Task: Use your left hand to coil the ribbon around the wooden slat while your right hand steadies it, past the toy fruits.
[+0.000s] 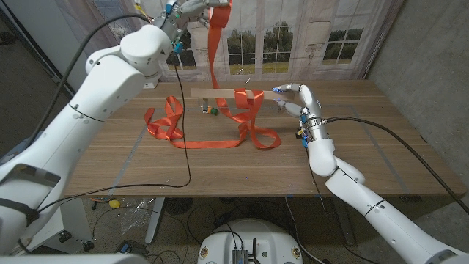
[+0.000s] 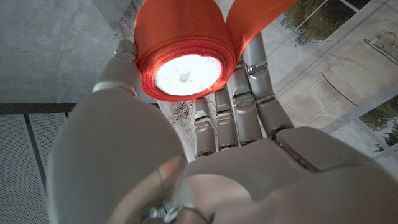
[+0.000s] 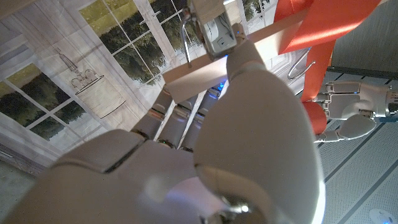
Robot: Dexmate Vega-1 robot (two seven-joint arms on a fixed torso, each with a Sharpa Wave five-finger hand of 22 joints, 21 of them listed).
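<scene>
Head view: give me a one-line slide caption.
Left hand lifts the ribbon roll high while the right hand holds the wooden slat, ribbon trailing across the table.

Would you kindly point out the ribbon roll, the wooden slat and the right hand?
ribbon roll [image 2: 186,73], left wrist view, its white core face.
wooden slat [image 1: 220,93], head view, bare stretch left of the wrapped ribbon.
right hand [image 1: 302,101], head view, back of the hand.

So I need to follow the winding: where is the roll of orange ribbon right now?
The roll of orange ribbon is held in the left hand, raised high above the table, near the middle, with its tail hanging down to the wooden slat.
</scene>
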